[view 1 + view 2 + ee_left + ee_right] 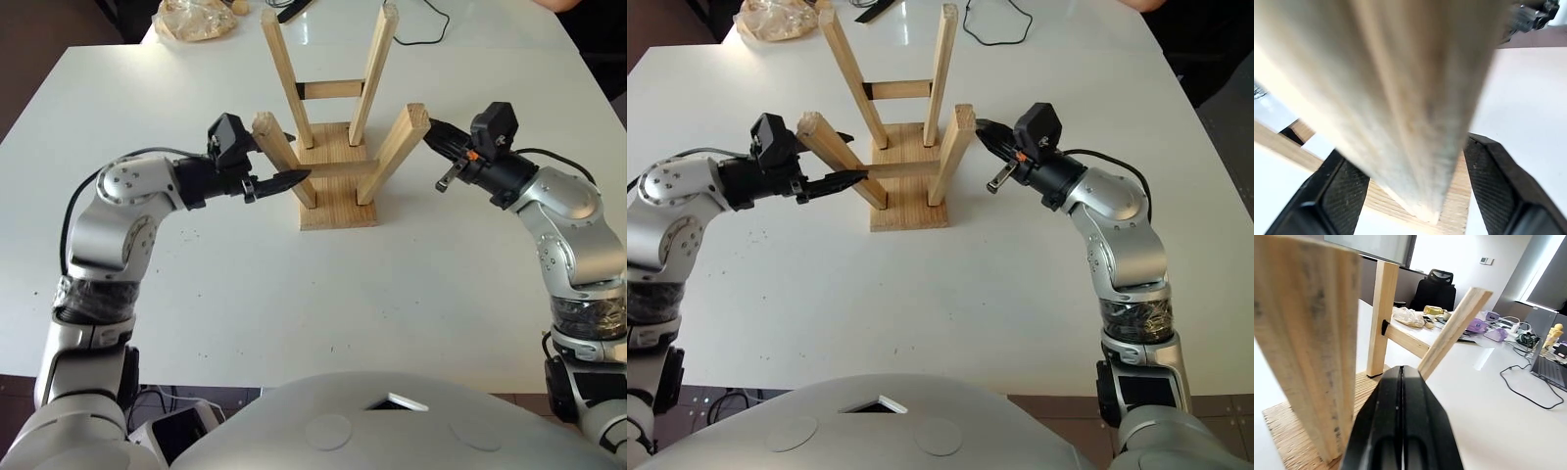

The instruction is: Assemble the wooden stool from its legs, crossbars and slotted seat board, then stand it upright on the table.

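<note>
Right pincer (432, 126) closed, empty, tip against the leg (392, 157) beside it; left pincer (294, 178) at opposite leg (279, 147), grip unclear. Upturned stool (338, 168) between them; uneven push could pop legs from seat board (338, 211).

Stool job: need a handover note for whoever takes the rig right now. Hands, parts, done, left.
Left hand: shut on the near-left leg, above the seat board.
Right hand: shut, empty, tip by the top end of the near-right leg; contact unclear.
Stool: upside down on the table, seat board flat, four legs pointing up, two crossbars fitted between leg pairs.
Done: assembly looks complete.
Left: flip it to stand on its legs.
</note>
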{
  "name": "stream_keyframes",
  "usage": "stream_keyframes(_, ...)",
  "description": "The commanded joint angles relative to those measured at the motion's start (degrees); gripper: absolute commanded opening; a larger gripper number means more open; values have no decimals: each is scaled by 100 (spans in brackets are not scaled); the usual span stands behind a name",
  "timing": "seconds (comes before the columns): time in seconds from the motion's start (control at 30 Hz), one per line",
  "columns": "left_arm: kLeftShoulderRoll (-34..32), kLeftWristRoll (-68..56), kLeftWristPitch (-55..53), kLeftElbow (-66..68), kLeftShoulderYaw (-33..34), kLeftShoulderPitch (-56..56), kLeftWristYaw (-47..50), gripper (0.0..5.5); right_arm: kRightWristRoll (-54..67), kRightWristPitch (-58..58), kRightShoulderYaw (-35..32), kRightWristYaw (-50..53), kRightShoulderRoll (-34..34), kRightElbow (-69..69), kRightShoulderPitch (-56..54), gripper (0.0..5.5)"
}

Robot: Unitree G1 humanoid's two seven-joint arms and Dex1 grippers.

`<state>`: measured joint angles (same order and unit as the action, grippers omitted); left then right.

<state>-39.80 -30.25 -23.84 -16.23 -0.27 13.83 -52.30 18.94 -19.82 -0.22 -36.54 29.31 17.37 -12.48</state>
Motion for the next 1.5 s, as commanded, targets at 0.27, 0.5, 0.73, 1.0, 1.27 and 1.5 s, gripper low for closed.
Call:
stream_keyframes(0.27, 1877, 461, -1779, -2131, 1375, -2887, 4310, 280, -1095, -513, 170, 1840, -603, 1196, 1084, 0)
stream_keyframes(0.5, 3184, 2810, -897, -2884, -612, -2249, 6394, 165, -2728, -1308, 1349, 3502, -1746, 2245, 1007, 0)
stream_keyframes(0.73, 3328, 3499, -825, -2497, -1675, -1813, 6173, 54, -3272, -1838, 1997, 3462, -1938, 2385, 854, 0)
stream_keyframes(1.0, 3364, 4110, -880, -2636, -643, -2431, 6638, 2, -3954, -1985, 832, 4173, -1975, 2274, 1194, 0)
stream_keyframes(1.27, 3125, 3918, -414, -2469, -2306, -2078, 5096, 2, -3911, -1334, 2778, 2995, -1928, 2370, 912, 0)
stream_keyframes(1.5, 3136, 3909, -539, -2280, -2396, -1928, 4908, 2, -3855, -1421, 3128, 2428, -1695, 2327, 888, 0)
